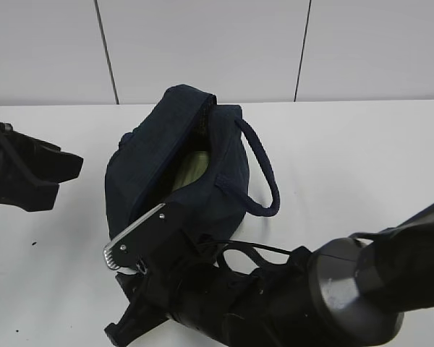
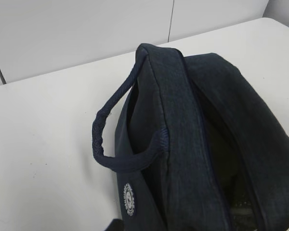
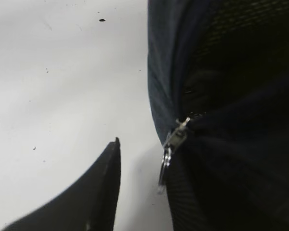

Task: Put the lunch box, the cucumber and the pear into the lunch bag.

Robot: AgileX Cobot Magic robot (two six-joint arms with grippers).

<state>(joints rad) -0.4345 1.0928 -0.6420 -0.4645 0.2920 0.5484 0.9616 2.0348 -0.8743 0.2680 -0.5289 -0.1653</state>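
Observation:
The navy lunch bag (image 1: 166,166) lies on the white table with its top zipper open. A pale green surface (image 1: 190,170) shows inside the opening and looks like the lunch box lid. The cucumber and the pear are not in view. My right gripper (image 1: 130,253) reaches across to the bag's near end. In the right wrist view one dark finger (image 3: 103,192) stands left of the metal zipper pull (image 3: 166,159), with a gap between them; the other finger is hidden. My left gripper (image 1: 61,177) hangs left of the bag, fingers apart and empty. The left wrist view shows the bag (image 2: 183,144) and a handle (image 2: 111,139).
The second loop handle (image 1: 264,173) arches out from the top of the bag on its right side. White wall panels stand behind the table's far edge (image 1: 347,101). My right arm (image 1: 333,289) covers the table's near right part.

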